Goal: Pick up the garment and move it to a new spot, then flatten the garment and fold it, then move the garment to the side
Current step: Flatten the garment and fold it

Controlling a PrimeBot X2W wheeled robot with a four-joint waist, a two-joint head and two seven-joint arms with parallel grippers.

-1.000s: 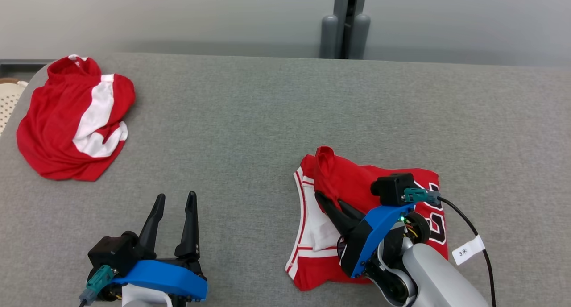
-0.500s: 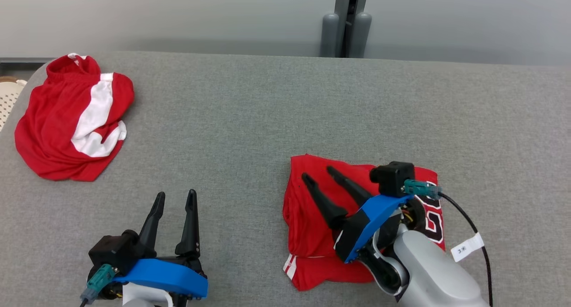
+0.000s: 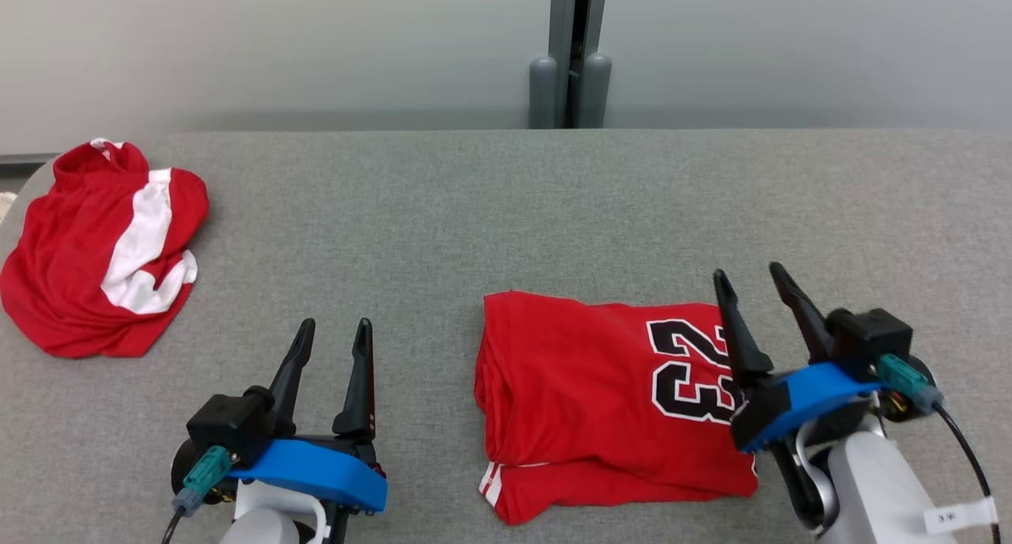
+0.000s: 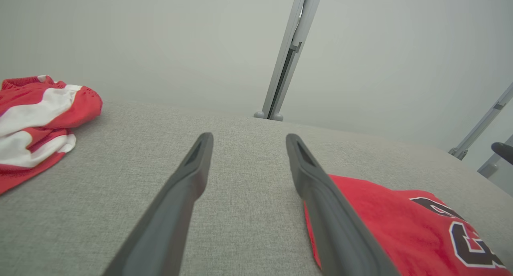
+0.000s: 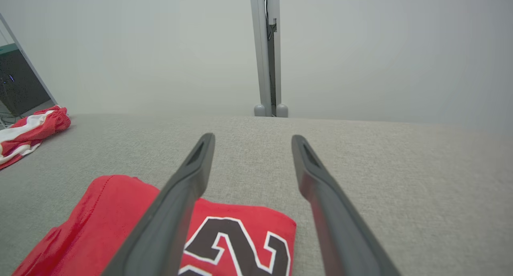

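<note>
Gray table (image 3: pixel 506 204) has bare room between the folded shirt (image 3: pixel 585 386) and the red pile (image 3: pixel 87 267) at its left edge. The shirt reads 23. Left gripper (image 3: pixel 336 326) and right gripper (image 3: pixel 747 273) are spread.

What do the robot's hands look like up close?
The left hand and right hand each have two long, tapered dark fingers on a blue bracket, with a black box and teal plug beside it. The forearms are pale grey; the right cable carries a white tag.
</note>
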